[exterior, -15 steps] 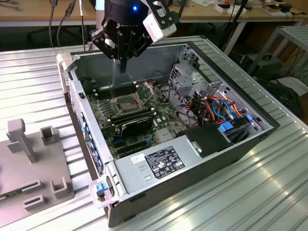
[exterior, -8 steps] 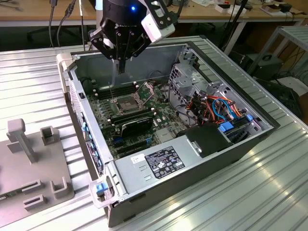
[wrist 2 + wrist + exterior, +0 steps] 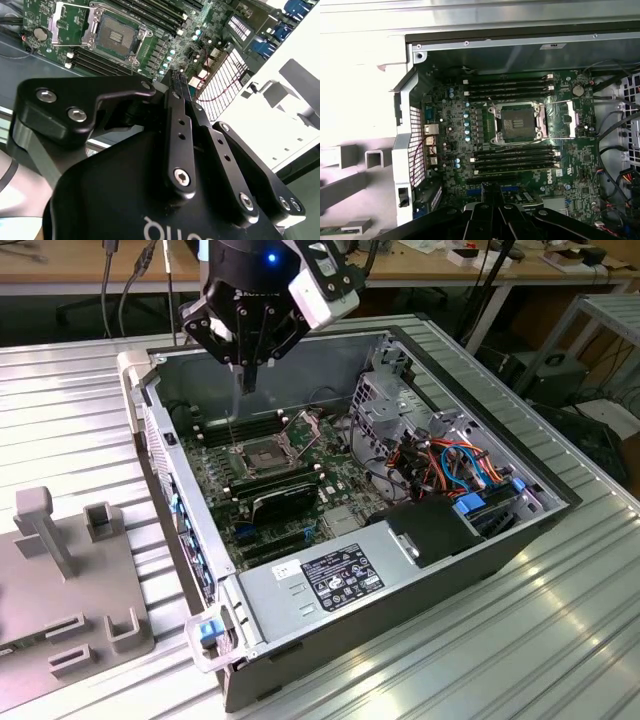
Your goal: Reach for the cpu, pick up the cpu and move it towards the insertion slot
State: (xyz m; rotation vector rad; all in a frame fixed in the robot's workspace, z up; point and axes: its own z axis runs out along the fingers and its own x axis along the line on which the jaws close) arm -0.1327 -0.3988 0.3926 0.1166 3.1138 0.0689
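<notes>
The insertion slot (image 3: 262,455) lies open on the green motherboard inside the computer case, with a shiny frame around a dark brownish centre. Both wrist views show it too, the slot (image 3: 116,36) and the slot (image 3: 517,122) with its load plate swung aside. My gripper (image 3: 250,383) hangs above the motherboard, a little behind and above the slot. Its black fingers (image 3: 176,100) are pressed together, and I see nothing between them. The fingertips (image 3: 492,192) point down over the board near the memory slots. The cpu is out of view.
The open case (image 3: 150,430) stands on a ribbed metal table. Long black memory slots (image 3: 512,157) flank the socket. A power supply (image 3: 330,575), a drive cage (image 3: 385,405) and loose cables (image 3: 450,465) fill the exterior view's right. A grey fixture (image 3: 60,570) sits left of the case.
</notes>
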